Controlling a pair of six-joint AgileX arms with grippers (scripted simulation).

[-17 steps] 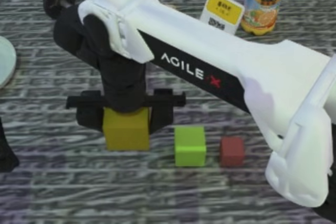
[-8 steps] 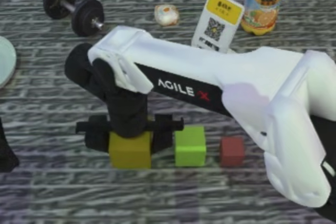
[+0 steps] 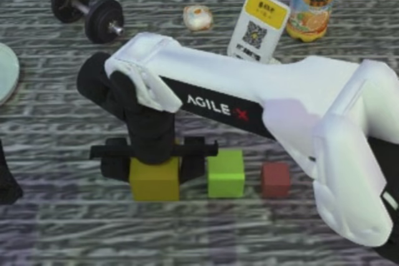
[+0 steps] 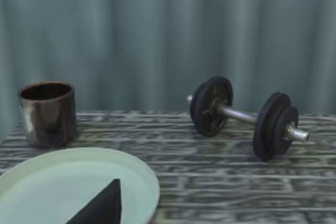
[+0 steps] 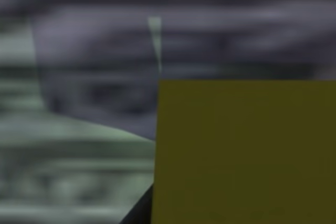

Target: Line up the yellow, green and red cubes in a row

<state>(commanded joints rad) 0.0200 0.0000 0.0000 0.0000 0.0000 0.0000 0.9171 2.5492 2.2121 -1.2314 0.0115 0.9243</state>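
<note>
Right claw (image 3: 154,159) clenched on large matte mustard-yellow cube (image 3: 154,180), seated on surface at left end of row. Mid-sized lime-green cube (image 3: 225,173) just beside; small dull-red cube (image 3: 275,179) at right end. Alignment appears complete. Left arm parked at left edge; claw state indeterminate.

- The right gripper (image 3: 154,161) sits lower and a little further right in the top view than a second ago.
- The yellow cube (image 3: 154,179) it straddles now stands just beside the green cube (image 3: 225,173).
- The dumbbell (image 3: 87,10) now shows whole.
</note>
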